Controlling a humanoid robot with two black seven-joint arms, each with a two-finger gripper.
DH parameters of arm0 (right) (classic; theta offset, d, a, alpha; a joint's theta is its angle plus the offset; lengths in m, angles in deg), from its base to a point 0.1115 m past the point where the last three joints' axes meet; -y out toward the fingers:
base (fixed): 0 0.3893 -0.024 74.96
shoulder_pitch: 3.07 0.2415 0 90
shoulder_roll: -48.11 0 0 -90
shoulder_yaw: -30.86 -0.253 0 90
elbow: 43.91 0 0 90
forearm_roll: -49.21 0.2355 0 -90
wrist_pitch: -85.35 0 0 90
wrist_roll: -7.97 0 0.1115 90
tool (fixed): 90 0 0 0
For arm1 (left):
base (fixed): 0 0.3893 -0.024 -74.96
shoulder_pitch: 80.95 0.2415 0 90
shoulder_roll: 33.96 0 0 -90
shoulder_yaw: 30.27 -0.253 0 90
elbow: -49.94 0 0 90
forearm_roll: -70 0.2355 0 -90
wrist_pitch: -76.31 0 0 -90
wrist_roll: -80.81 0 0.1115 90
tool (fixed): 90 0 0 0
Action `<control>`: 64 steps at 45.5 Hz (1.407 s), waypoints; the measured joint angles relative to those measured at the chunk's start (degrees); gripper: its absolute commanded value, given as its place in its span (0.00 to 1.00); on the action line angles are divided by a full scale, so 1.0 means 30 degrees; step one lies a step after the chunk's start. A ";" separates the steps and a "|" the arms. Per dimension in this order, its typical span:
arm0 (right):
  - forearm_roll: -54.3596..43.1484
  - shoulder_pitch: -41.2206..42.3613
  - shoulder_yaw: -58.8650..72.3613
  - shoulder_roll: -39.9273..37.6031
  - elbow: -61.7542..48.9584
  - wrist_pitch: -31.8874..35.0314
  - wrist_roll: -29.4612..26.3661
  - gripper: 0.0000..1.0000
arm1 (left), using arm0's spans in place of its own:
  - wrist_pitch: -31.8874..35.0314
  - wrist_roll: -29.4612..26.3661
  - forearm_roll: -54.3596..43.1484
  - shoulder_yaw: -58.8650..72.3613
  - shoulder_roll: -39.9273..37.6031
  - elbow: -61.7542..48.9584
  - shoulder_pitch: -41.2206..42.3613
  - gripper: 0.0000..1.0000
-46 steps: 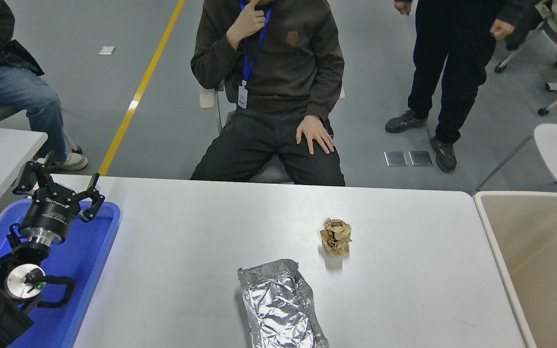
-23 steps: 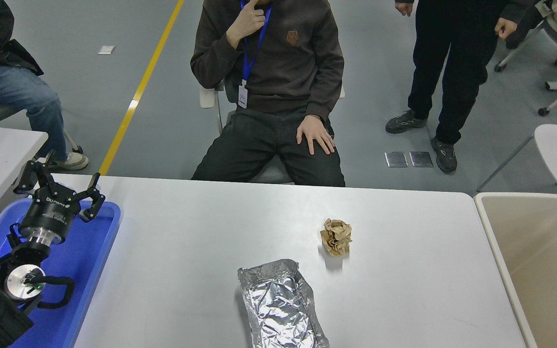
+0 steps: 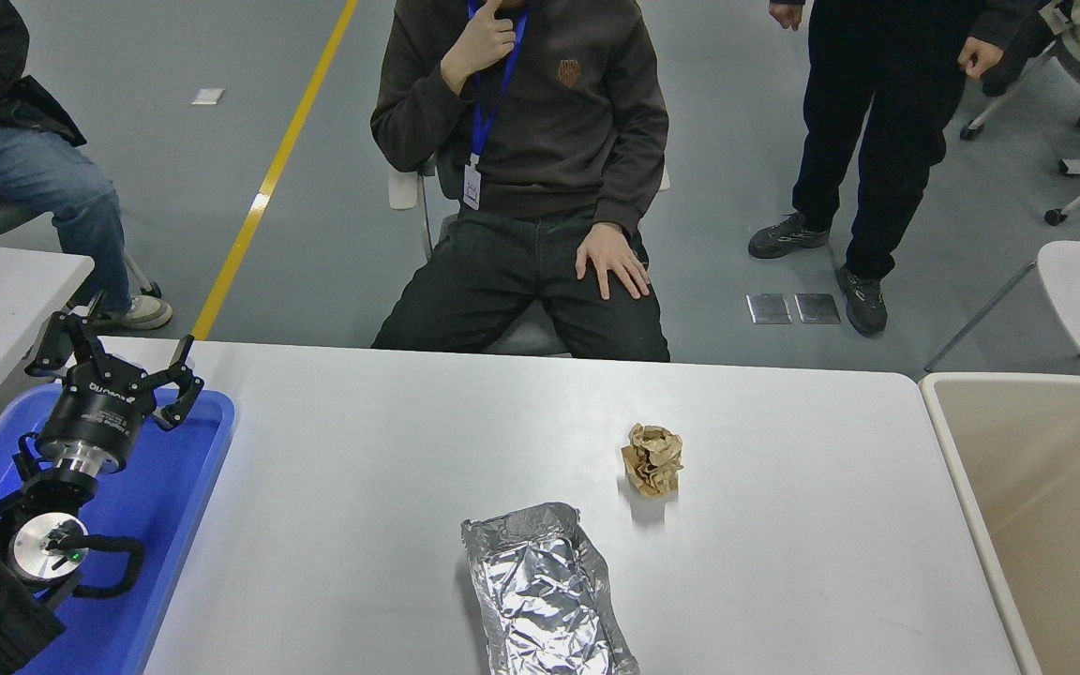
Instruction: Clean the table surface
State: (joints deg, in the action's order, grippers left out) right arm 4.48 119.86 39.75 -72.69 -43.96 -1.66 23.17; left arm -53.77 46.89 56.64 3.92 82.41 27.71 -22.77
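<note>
Over the blue tray [image 3: 186, 487] at the table surface's [image 3: 390, 469] left edge, the left hand [image 3: 114, 358] hangs spread.

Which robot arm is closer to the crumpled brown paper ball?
Left, going by this view. The left gripper hovers over the blue plastic tray, far to the left of the crumpled brown paper ball on the white table surface. The right arm is not in view.
</note>
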 measured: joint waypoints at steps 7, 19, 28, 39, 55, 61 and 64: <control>0.0080 -0.0457 0.0079 0.0124 -0.0243 -0.0229 -0.0093 0.00 | 0.0000 0.0001 0.0001 0.0000 0.0000 0.0001 0.0000 1.00; 0.0122 -0.0806 0.0122 0.0162 -0.0361 -0.0334 -0.0107 0.10 | 0.0002 0.0000 0.0000 0.0000 0.0000 0.0004 0.0000 1.00; 0.0153 -0.0873 0.0111 0.0197 -0.0470 -0.0633 -0.0112 0.94 | 0.0002 0.0000 0.0000 -0.0001 0.0000 0.0004 0.0000 1.00; 0.0207 -0.0827 0.0106 0.0235 -0.0584 -0.0959 -0.0115 0.99 | 0.0003 -0.0001 0.0000 -0.0001 0.0000 0.0003 0.0000 1.00; 0.1574 -0.0325 -0.0096 0.0146 -0.0720 -0.1108 -0.0106 0.99 | 0.0017 -0.0001 0.0000 -0.0016 0.0000 0.0005 0.0000 1.00; 0.3178 -0.0172 -0.0032 0.0065 -0.0945 -0.1111 -0.0096 0.99 | 0.0025 -0.0001 0.0000 -0.0022 0.0000 0.0007 0.0000 1.00; 0.3815 -0.0065 -0.0045 -0.0020 -0.1018 -0.1105 -0.0095 0.99 | 0.0025 -0.0005 0.0000 -0.0024 0.0000 0.0008 0.0000 1.00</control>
State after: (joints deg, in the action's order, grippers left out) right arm 15.93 119.67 39.61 -72.75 -47.02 -4.98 22.89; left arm -53.69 46.87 56.64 3.84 82.41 27.74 -22.77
